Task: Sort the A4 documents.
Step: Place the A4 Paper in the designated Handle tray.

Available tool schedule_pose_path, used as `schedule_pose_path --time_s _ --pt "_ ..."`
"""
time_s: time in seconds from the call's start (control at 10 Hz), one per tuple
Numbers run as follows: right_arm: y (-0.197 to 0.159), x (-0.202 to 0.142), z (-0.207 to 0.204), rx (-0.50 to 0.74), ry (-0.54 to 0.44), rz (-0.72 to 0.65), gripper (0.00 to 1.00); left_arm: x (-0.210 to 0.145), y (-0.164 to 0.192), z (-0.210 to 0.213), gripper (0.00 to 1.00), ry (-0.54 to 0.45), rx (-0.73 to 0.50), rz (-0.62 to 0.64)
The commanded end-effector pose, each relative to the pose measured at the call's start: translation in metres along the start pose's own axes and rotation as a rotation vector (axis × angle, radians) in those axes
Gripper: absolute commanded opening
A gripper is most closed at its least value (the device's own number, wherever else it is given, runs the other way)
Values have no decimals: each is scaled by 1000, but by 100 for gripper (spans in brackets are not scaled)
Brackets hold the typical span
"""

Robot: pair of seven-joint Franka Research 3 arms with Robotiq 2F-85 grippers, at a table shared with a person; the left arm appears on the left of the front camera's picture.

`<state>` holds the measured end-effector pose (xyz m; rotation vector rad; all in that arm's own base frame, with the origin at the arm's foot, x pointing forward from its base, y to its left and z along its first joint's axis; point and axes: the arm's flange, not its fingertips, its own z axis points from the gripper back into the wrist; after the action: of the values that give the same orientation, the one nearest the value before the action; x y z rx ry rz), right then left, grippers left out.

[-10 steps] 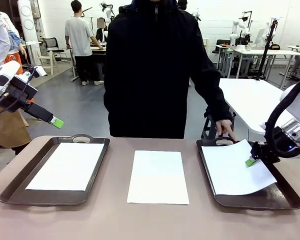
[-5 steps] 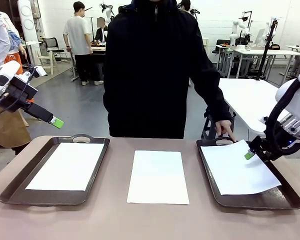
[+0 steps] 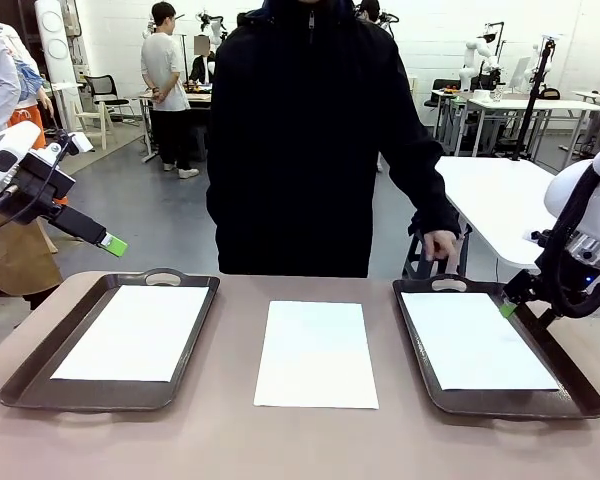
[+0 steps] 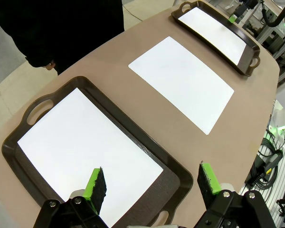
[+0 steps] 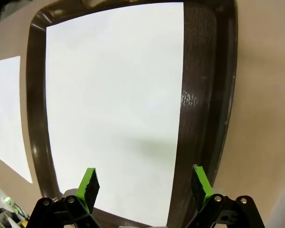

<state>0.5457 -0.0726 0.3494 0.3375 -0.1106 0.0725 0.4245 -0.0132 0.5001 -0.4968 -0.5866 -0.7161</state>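
- Three A4 documents lie flat, each with its long axis running from the robot's side of the desk (image 3: 310,445) toward the person and its short edges facing the two of them.
- The left sheet (image 3: 130,332) rests inside the left tray (image 3: 80,393), roughly square with its walls, dark tray floor showing all round it.
- The middle sheet (image 3: 316,353) lies straight on the bare desk between the two trays, touching neither.
- The right sheet (image 3: 477,340) lies inside the right tray (image 3: 510,403), closer to the tray's left wall, with a broader dark strip showing along its right side.
- The robot's left hand (image 3: 113,243) hangs in the air above the left side of the left tray, well clear of it. Its fingers are spread wide with nothing between them.
- The robot's right hand (image 3: 508,309) is over the right side of the right tray, pointing down at it. In the right wrist view its fingers (image 5: 89,183) are spread wide and empty, one over the sheet and the other over the tray's dark side strip. Whether a pad touches the paper or the tray, I cannot tell.
- The person's hand (image 3: 440,243) hangs just above and behind the far handle of the right tray, apart from the tray and the sheet.
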Motion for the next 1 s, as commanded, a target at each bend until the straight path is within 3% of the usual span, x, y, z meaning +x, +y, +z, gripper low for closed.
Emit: schedule_pose_path --time_s 0.0,0.9 --pt "6 -6 1 -8 -10 -35 100 0 0 1 100 -4 -2 0" --pt "1 0 3 -1 -5 -5 100 0 0 1 100 -4 -2 0"
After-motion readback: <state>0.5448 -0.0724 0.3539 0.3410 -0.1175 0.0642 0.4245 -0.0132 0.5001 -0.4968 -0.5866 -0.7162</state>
